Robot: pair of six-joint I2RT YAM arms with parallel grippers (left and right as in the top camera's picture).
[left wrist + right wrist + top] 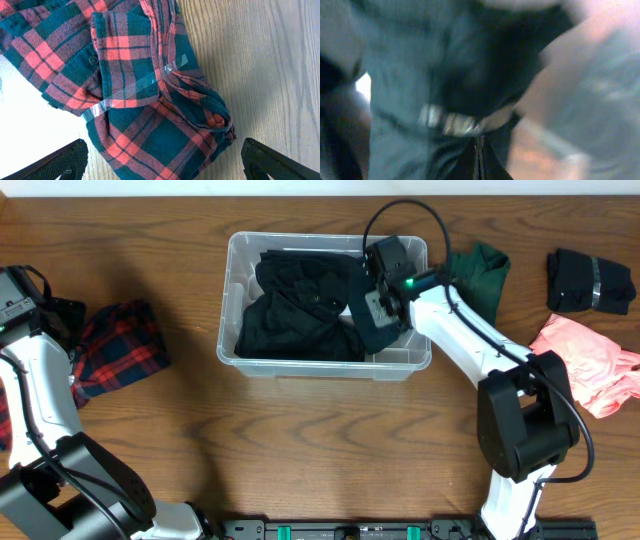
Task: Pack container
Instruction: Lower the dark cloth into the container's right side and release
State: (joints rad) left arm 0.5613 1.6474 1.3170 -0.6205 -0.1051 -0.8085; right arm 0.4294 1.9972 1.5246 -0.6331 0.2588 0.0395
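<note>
The clear container (232,348) sits mid-table with black clothes (300,305) piled inside. My right gripper (373,313) reaches in over its right end, shut on a dark grey-blue garment (380,335) that hangs against the right wall. In the blurred right wrist view that garment (410,75) fills the picture above my shut gripper (479,160). At the table's left edge my left gripper (62,318) stands open beside a red and dark plaid shirt (125,345). The left wrist view shows the plaid shirt (145,100) lying between the wide-open gripper (167,165), untouched.
A green garment (482,275) lies just right of the container. A folded black garment (590,282) and a pink one (590,362) lie at the far right. Bare wooden table (330,450) runs along the front.
</note>
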